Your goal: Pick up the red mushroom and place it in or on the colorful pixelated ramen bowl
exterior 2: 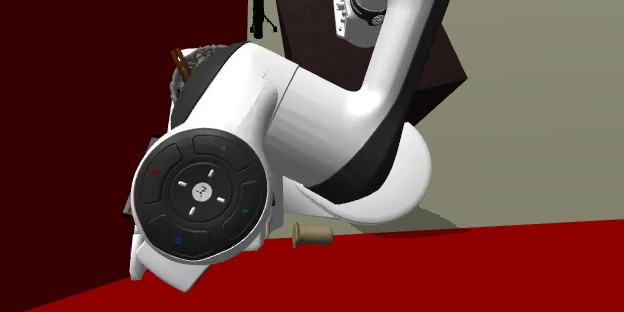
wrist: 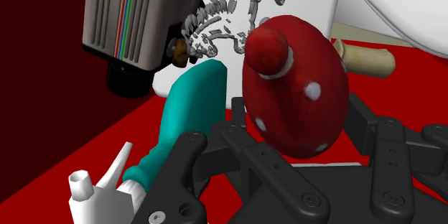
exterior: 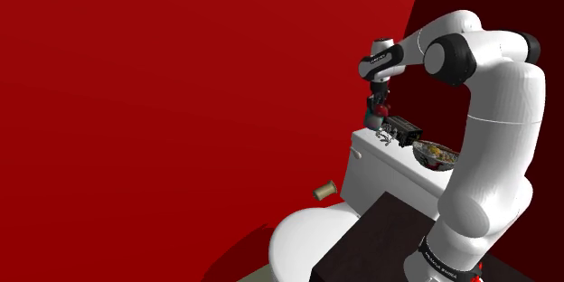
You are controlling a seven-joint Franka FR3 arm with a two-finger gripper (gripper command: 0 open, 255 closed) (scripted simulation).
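Observation:
The red mushroom (wrist: pixel 294 90), its cap dotted white, sits clasped between my black fingers (wrist: pixel 248 147). My gripper (wrist: pixel 301 135) is shut on it. From the shoulder view the gripper (exterior: pixel 379 106) hangs a little above the white toilet tank (exterior: pixel 380 167), with the mushroom (exterior: pixel 383 107) as a red spot at its tip. The colourful ramen bowl (exterior: pixel 436 152) stands on the tank's right part in the shoulder view, beyond a black device (exterior: pixel 402 131) and apart from the gripper.
A teal bottle-like thing (wrist: pixel 194 108) with a white nozzle is close beside the fingers. A grey box with coloured stripes (wrist: pixel 122 21) and a silvery wire figure (wrist: pixel 226 7) are further ahead. A tan spool (exterior: pixel 325 190) is near the toilet bowl (exterior: pixel 307 235). Red wall behind.

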